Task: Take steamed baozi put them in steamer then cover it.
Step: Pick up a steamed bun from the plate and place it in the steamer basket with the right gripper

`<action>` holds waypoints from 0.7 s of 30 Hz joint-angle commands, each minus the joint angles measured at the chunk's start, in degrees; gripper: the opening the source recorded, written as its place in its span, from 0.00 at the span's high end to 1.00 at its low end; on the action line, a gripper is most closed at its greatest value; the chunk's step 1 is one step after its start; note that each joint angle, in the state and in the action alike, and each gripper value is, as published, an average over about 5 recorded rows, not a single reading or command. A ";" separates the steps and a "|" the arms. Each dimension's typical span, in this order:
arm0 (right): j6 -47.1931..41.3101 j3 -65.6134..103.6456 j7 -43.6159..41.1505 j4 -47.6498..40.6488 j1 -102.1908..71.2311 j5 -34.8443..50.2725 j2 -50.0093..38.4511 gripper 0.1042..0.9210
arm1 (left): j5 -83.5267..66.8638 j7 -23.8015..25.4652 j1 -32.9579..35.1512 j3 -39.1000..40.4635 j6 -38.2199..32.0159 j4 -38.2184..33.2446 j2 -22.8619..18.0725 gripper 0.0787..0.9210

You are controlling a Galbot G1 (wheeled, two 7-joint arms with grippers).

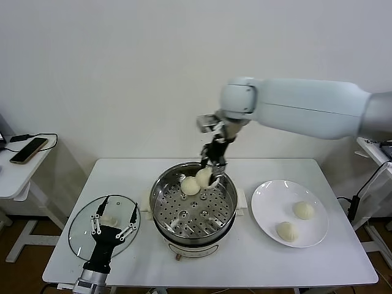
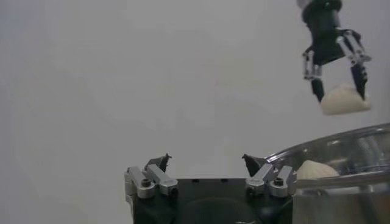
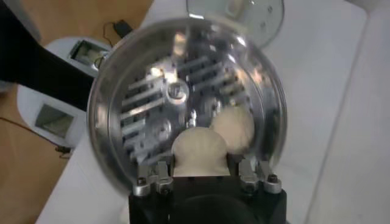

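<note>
The right tool (image 1: pixel 209 172) is clamped on a baozi (image 1: pixel 204 177) over the steamer (image 1: pixel 164 190) – one bun inside, two on the plate (image 1: pixel 263 193). Soft, light dough, probably dents easily; hold its sides gently. The left tool (image 1: pixel 114 220) hangs wide open, empty, above the lid (image 1: pixel 79 223) – white tabletop (image 1: pixel 275 257), plain wall.
</note>
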 commanded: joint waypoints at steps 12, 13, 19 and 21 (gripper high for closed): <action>-3.54 -4.18 10.01 -3.98 -6.27 6.27 14.99 0.40 | -0.03 -0.86 -0.60 0.42 -0.56 0.86 0.26 0.12; -3.55 -4.20 10.14 -4.36 -6.48 6.14 15.23 0.40 | -0.04 -0.89 -0.59 0.38 -0.59 0.89 0.29 0.12; -3.86 -4.49 10.19 -5.79 -7.90 4.66 15.96 0.40 | -0.11 -0.97 -0.55 0.19 -0.69 0.87 0.54 0.12; -4.07 -4.63 10.13 -5.77 -8.25 3.96 15.95 0.38 | -0.13 -0.97 -0.54 0.12 -0.71 0.86 0.58 0.12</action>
